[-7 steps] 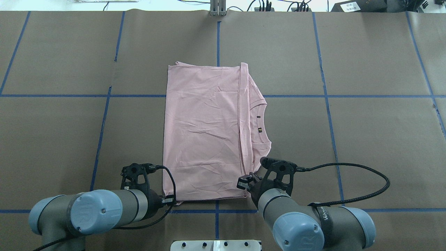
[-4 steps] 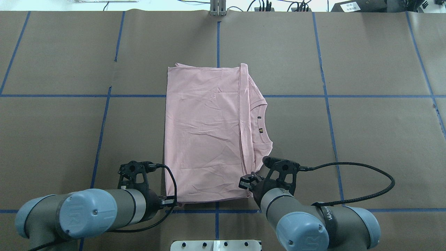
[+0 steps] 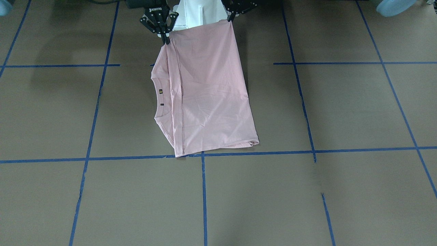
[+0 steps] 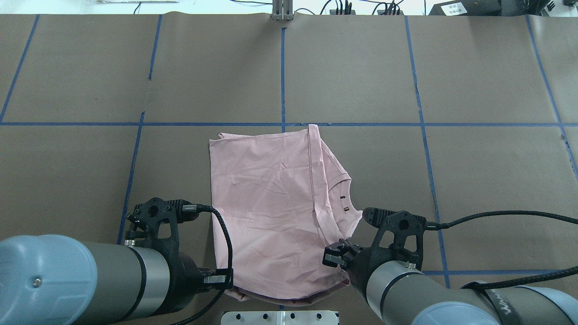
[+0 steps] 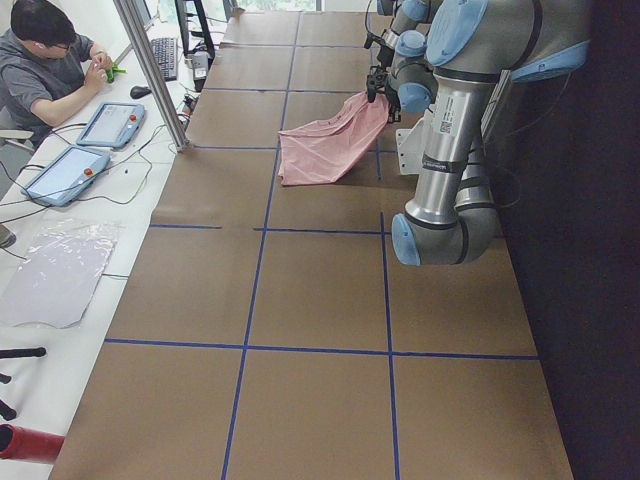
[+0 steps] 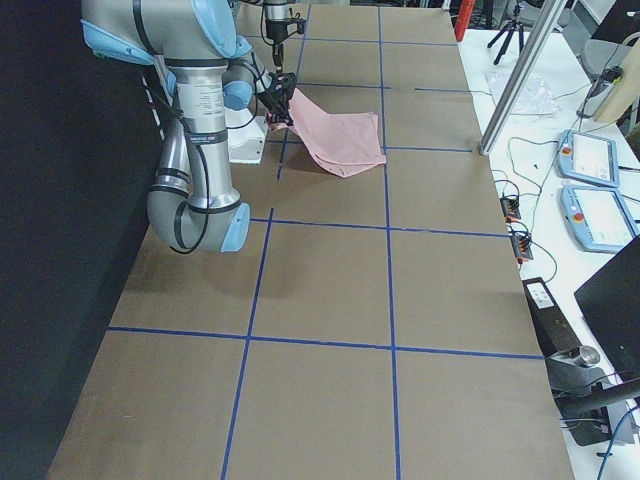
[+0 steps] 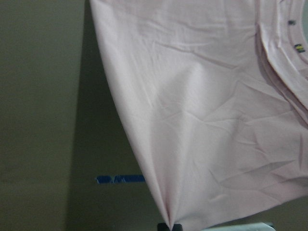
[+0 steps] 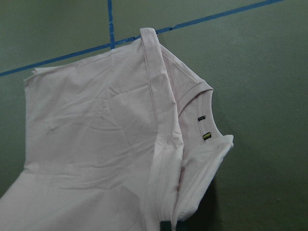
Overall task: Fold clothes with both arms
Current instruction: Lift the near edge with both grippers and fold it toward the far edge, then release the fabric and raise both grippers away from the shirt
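overhead from behind, front camera opposite; both share the T-shirt [image 4: 266, 212]

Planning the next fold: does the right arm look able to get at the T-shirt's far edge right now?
Probably not yet: the right gripper is shut on a raised near corner of the T-shirt. Nothing covers the far edge, but the jaws must let go first.

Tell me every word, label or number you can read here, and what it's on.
"ROBOTIQ": white print on the right gripper, front view; small, so likely rather than certain.
White script on the black strap around the right arm: partly hidden, unreadable.
Two small neck tags on the T-shirt: too small to read.
White label at the overhead view's top: too small to read.
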Available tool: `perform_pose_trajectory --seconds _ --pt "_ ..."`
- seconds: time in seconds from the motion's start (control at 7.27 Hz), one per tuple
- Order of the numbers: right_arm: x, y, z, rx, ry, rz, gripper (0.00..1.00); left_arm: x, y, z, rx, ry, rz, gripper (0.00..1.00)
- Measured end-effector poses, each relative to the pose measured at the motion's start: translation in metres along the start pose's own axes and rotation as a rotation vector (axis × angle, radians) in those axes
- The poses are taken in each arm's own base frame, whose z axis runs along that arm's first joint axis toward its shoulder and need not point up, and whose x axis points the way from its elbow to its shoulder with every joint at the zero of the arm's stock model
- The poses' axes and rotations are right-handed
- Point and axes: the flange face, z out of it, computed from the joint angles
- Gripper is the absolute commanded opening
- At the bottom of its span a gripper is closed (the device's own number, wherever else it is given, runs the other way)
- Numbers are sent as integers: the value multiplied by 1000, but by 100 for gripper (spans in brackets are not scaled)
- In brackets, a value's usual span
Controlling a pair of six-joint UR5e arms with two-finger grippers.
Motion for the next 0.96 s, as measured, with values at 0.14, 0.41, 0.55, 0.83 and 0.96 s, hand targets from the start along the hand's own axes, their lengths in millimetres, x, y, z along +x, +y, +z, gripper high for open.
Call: perform_pose_trajectory --seconds 0.14,0.41,0.55,0.83,0.96 --pt "-3 1 -4 -7 11 -8 0 2 -4 -3 7 -8 8 0" --pt "-29 -17 37 23 70 -9 0 -1 -36 17 55 -68 42 0" --pt "-39 -41 62 37 106 -7 0 -3 -62 30 90 -96 56 0" --pt "-38 -87 107 73 149 -3 0 -9 -105 48 144 -129 73 0" --pt "-39 -105 129 87 160 2 1 -13 -123 56 166 -142 76 0"
